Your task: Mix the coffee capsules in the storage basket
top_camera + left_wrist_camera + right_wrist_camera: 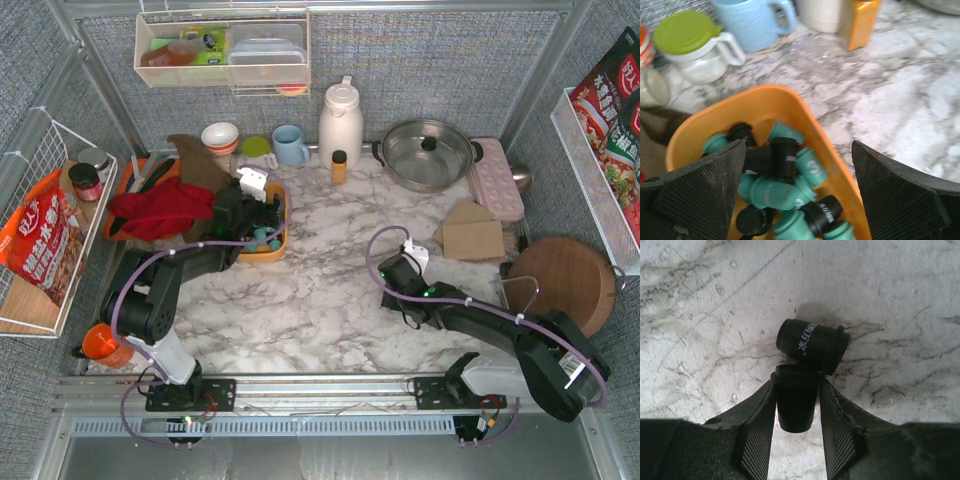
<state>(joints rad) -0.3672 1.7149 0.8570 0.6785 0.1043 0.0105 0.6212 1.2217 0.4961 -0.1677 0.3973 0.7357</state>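
The orange-yellow storage basket (285, 215) sits at the back left of the marble table. In the left wrist view the basket (760, 107) holds several teal and black coffee capsules (785, 172) lying mixed in a heap. My left gripper (255, 212) hangs over the basket, open and empty (799, 150), its jaws standing either side of the heap. My right gripper (393, 268) is low over the table at centre right and shut (796, 386) on a black capsule (796, 407). A second black capsule (812, 345) lies on its side on the table, touching the held one.
Behind the basket stand a blue mug (290, 145), a white jug (340, 122), a small orange bottle (339, 166) and a green-lidded cup (687, 35). A red cloth (160, 210) lies left of the basket. A steel pot (428, 153), cardboard (472, 235) and a round board (565, 280) sit right.
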